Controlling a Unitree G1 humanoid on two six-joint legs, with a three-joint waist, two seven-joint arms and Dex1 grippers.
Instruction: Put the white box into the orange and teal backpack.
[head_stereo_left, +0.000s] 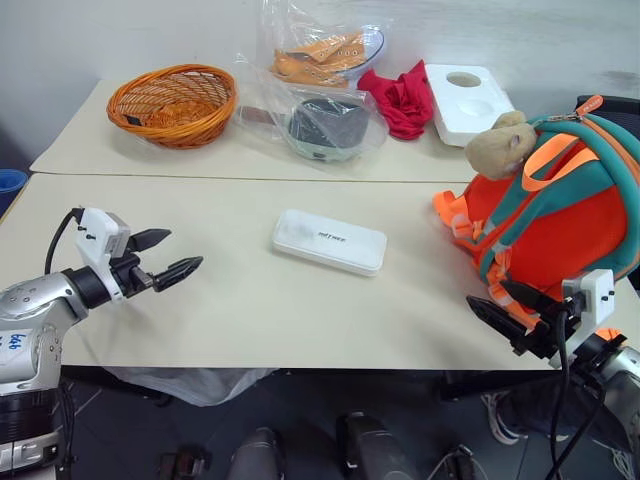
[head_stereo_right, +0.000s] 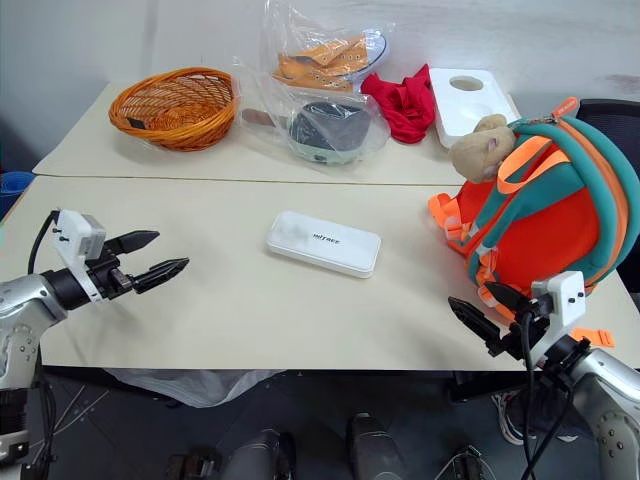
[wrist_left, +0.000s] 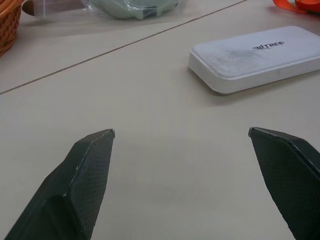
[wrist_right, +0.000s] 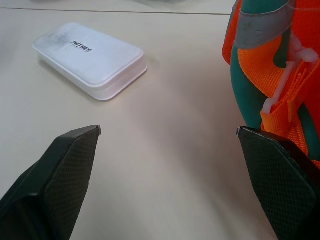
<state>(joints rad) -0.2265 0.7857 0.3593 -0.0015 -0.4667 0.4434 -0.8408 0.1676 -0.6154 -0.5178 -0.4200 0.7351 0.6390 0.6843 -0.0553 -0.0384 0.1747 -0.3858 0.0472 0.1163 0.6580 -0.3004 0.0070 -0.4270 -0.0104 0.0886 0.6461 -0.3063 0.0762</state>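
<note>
Bare beige counter (head_stereo_left: 230, 300) lies open between my left tool (head_stereo_left: 168, 256), its fingers spread wide and empty, and the flat white rectangular box (head_stereo_left: 329, 241) lying mid-counter. My right tool (head_stereo_left: 510, 308), fingers likewise apart and holding nothing, hovers at the near edge just beside the rounded orange and teal fabric backpack (head_stereo_left: 560, 215), which stands at the counter's right end. Up close, my right wrist view shows orange webbing (wrist_right: 290, 97) hanging beside one finger.

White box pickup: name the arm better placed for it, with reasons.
Left, probably. The left end effector is open with bare table between it and the white box; the right end effector sits against the orange and teal backpack.
</note>
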